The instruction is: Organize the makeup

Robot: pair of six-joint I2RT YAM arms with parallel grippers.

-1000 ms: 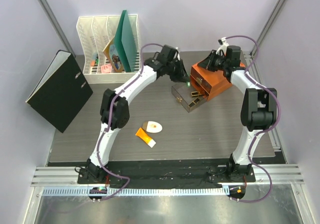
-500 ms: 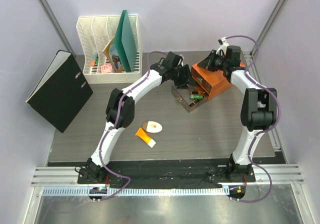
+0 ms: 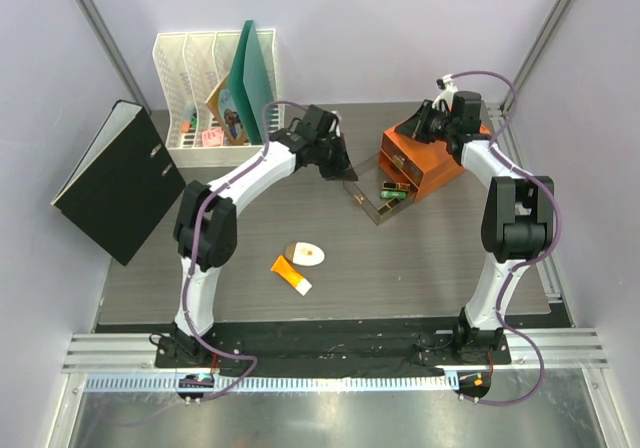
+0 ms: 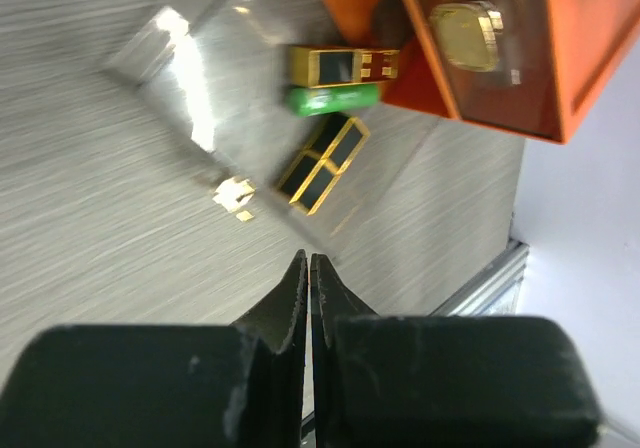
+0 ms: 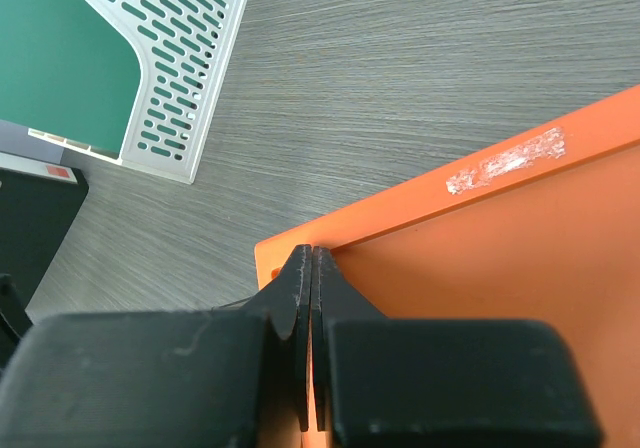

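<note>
A clear drawer stands pulled out of the orange drawer box. In it lie two black-gold lipsticks and a green tube. My left gripper is shut and empty, hovering just left of the drawer. A white oval compact and an orange white-capped tube lie on the table nearer the front. My right gripper is shut, its tips resting on the top edge of the orange box.
A white file rack with a green folder stands at the back left. A black binder leans at the left edge. The box's upper drawer has a gold knob.
My left gripper opened over the drawer and let the green tube drop into it. It then drew back to the left and shut. The right arm has not moved.
</note>
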